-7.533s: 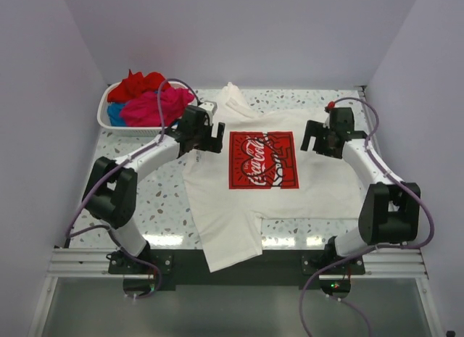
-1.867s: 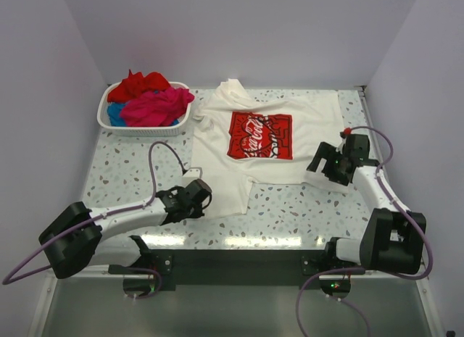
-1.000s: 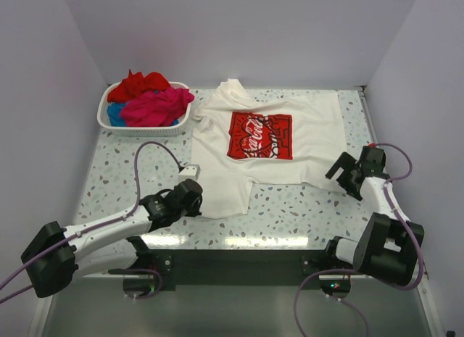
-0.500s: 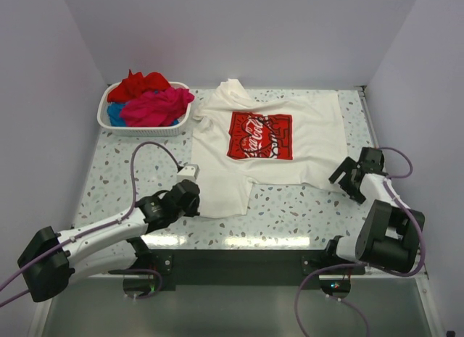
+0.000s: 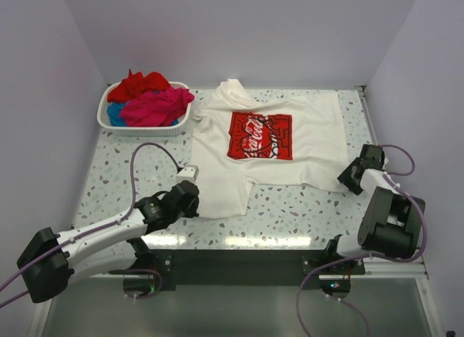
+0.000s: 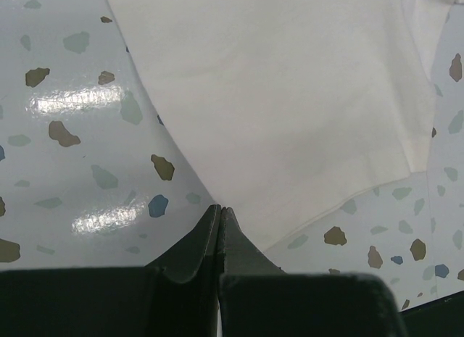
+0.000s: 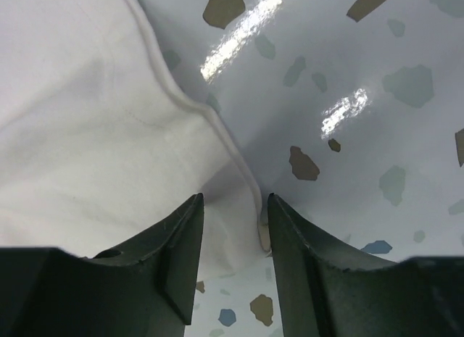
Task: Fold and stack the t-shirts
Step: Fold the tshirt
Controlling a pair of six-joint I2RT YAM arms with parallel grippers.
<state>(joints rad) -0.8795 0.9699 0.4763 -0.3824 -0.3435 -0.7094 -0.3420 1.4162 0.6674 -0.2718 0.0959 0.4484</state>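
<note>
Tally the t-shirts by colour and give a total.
White t-shirt, red print, spread out: 1
Red t-shirt, in the basket: 1
Magenta-pink t-shirt, in the basket: 1
Blue t-shirt, in the basket: 1
Total: 4 visible; the pile may hide more.

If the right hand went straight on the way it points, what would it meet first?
Probably the hem of the white t-shirt, which lies right ahead of the right hand, with the table just beneath; depth is unclear.
</note>
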